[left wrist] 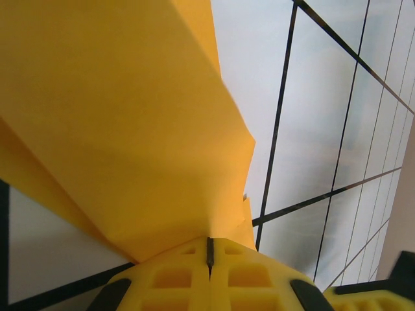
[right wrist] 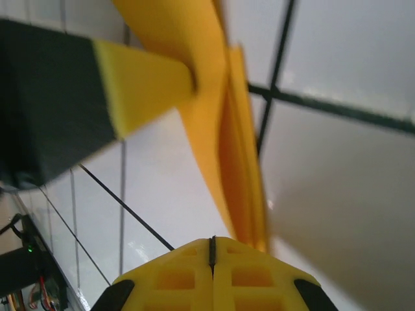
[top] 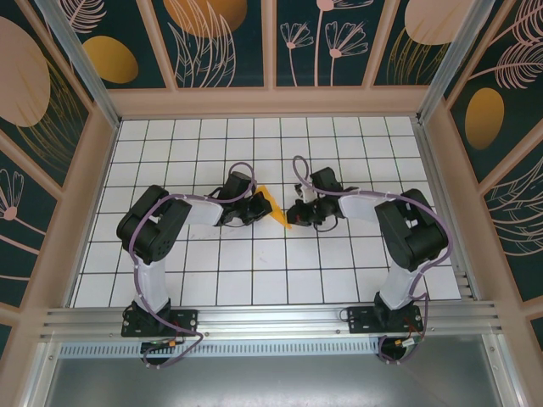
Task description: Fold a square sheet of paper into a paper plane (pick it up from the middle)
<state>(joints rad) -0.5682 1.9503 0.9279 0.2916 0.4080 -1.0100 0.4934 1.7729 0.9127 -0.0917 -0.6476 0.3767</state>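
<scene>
Left fingers pinch the paper; right fingers, closed, meet its tip. Opposing pulls could tear it.

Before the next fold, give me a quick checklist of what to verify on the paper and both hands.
1. The left hand is shut on the bright orange-yellow creased paper sheet: ok, the paper runs into its closed fingertips.
2. The right hand is shut: ok.
3. The right hand is actually pinching the paper: cannot tell, the layered edge meets its fingertips beside the seam.
4. The paper is folded into layers: ok, seen from the right wrist.
5. The paper lies smooth: not ok, its edge buckles near the left hand.
6. Both hands are over the middle of the white gridded table: ok.
</scene>
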